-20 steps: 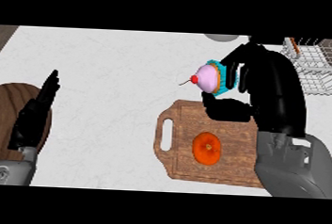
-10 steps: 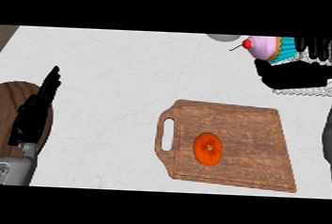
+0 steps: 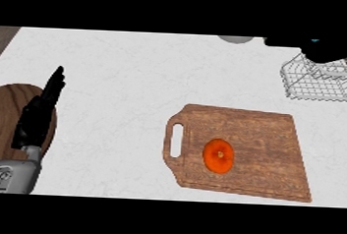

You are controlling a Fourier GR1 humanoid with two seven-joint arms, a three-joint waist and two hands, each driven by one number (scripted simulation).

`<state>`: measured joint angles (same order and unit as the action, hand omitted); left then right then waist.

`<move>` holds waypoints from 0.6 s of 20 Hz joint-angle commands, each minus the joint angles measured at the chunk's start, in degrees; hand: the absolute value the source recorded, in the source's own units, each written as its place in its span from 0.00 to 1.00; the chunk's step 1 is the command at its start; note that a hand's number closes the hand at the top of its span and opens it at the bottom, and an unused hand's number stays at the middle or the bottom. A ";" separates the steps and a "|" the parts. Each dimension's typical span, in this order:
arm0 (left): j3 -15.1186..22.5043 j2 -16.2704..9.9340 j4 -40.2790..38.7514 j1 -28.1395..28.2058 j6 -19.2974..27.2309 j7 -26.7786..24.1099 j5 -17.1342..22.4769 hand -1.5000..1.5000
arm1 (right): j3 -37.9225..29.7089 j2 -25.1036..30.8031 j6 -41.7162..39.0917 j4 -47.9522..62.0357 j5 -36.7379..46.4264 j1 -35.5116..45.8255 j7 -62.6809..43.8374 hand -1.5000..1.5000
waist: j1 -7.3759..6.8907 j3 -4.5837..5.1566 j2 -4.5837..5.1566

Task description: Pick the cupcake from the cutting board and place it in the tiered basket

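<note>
A pale marble counter carries a wooden cutting board (image 3: 240, 151) with only an orange round thing (image 3: 218, 155) on it, and the wire tiered basket (image 3: 319, 83) at the upper right. The right hand (image 3: 313, 49) is above the basket, its fingers not readable and the cupcake almost hidden, so the placing step seems underway; next comes lowering and letting go. The left hand (image 3: 40, 114) rests at the left, fingers straight, over a round wooden board (image 3: 6, 106), clear of the path.

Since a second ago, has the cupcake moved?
Yes. It has gone from above the cutting board toward the tiered basket at upper right; now it is almost hidden by the right robot hand.
</note>
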<state>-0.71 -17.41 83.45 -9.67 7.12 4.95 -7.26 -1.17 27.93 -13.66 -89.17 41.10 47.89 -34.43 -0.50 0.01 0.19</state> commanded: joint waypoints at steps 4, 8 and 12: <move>-0.61 -0.47 1.37 -1.64 -0.64 1.80 -0.03 0.50 | 2.56 8.17 4.64 12.12 12.27 -0.06 7.37 1.00 | -0.48 -0.01 0.18; -0.19 1.11 1.55 2.05 -0.28 -0.98 -0.82 0.50 | -0.45 10.01 7.45 19.48 12.79 1.42 13.59 1.00 | -0.20 0.00 -0.07; -1.39 0.41 -2.74 -2.56 -1.52 0.03 -0.55 0.50 | -3.13 13.77 8.40 31.43 11.60 6.20 23.50 1.00 | -0.32 0.00 0.21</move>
<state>-1.35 -16.82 83.66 -9.16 6.33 4.39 -7.78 -2.58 38.54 -5.09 -66.06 52.95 50.40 -18.15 -0.91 -0.01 0.32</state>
